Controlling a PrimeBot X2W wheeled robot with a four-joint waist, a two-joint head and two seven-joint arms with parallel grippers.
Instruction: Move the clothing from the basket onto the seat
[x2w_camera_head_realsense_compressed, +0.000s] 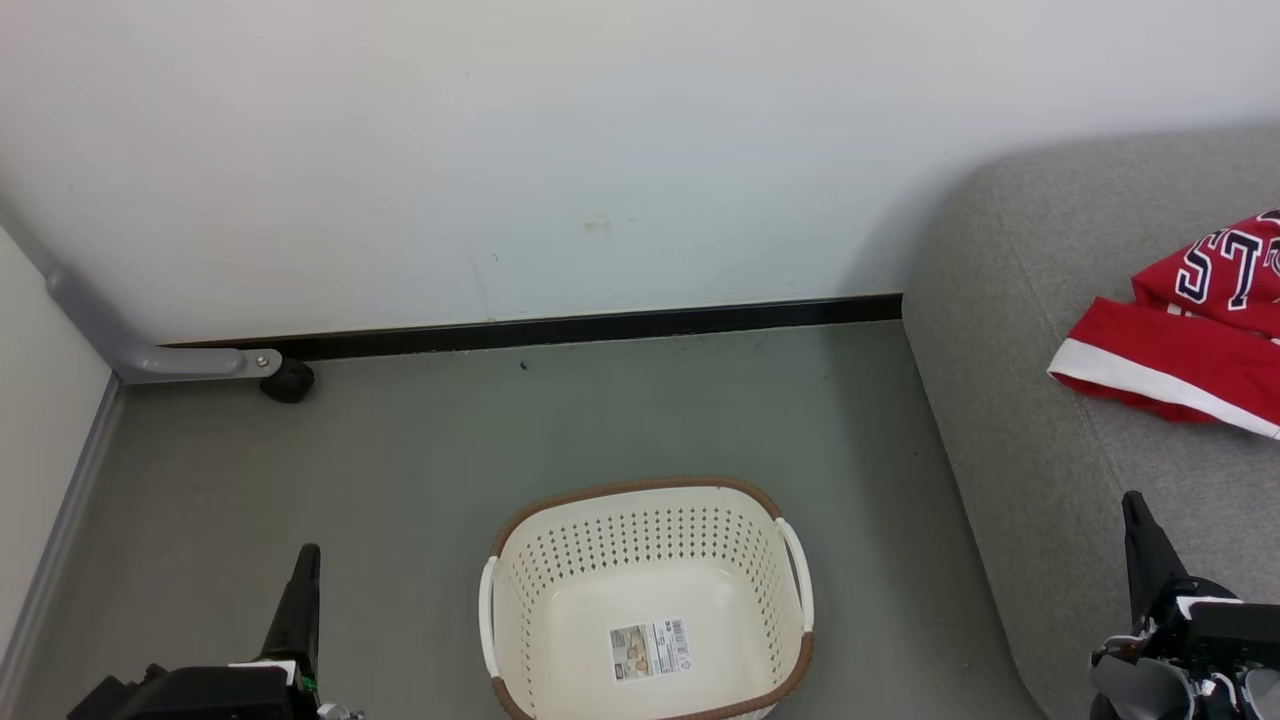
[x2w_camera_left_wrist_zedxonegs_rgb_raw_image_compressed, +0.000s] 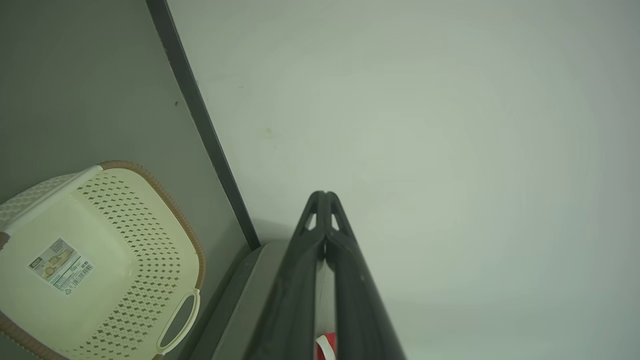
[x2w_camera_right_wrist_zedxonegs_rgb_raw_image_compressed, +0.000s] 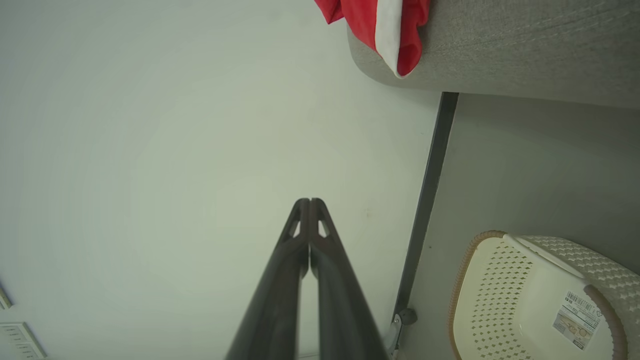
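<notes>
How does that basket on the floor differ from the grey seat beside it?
The basket is cream perforated plastic with a brown rim; the seat is grey fabric. The basket holds only a label sticker, while the seat carries the red clothing. The seat is far bigger than the basket. Both have rounded corners.

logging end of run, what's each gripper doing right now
Left gripper: closed, holding nothing.
Right gripper: closed, holding nothing.
</notes>
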